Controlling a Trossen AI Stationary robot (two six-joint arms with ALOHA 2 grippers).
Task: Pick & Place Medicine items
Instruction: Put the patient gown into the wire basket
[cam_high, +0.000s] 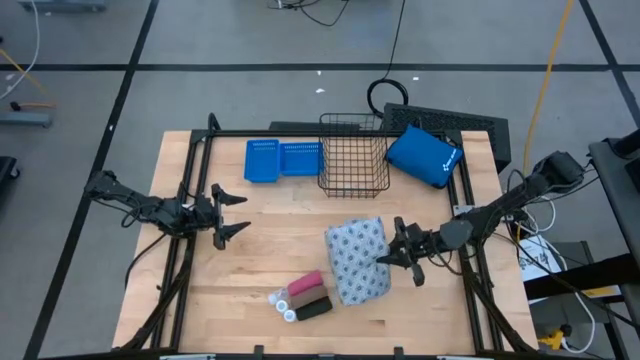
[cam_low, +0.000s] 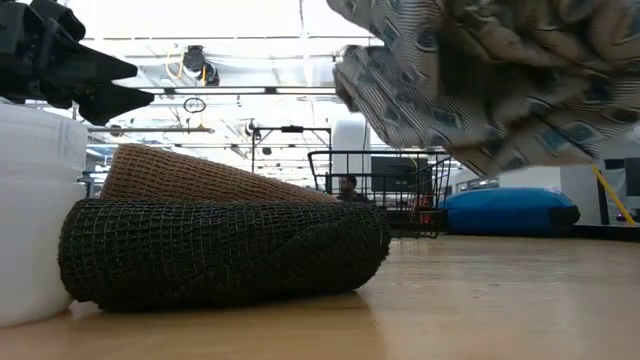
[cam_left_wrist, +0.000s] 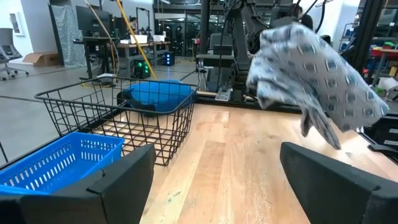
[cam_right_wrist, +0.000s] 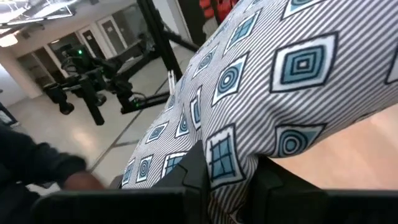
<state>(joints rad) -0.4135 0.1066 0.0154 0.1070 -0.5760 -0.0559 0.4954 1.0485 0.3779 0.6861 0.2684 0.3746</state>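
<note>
From above, the right tool (cam_high: 397, 256) sits right of centre, pinched onto the edge of the patterned soft pack (cam_high: 356, 258). The left tool (cam_high: 228, 213) waits at centre left, fingers spread, holding nothing. Low in the frame, the pink block (cam_high: 305, 285), dark block (cam_high: 312, 308) and two white bottles (cam_high: 281, 304) cluster together on the bench (cam_high: 270, 250). The wire basket (cam_high: 354, 153) stands at top centre, blue trays (cam_high: 282, 159) to its left, blue pouch (cam_high: 424, 156) to its right.

Down at bench level, the pack (cam_low: 480, 75) hangs clear of the wood at upper right — it's airborne! The dark block (cam_low: 220, 250) fills lower left.

Left wrist view: pack (cam_left_wrist: 314, 74) dangling at upper right, basket (cam_left_wrist: 124, 118) at left.

Right wrist view: fingers clamped on striped fabric (cam_right_wrist: 249, 118).

So the pick looks done, the carry is on. Likely next: swing toward the basket without dragging the drooping cloth, then release.
</note>
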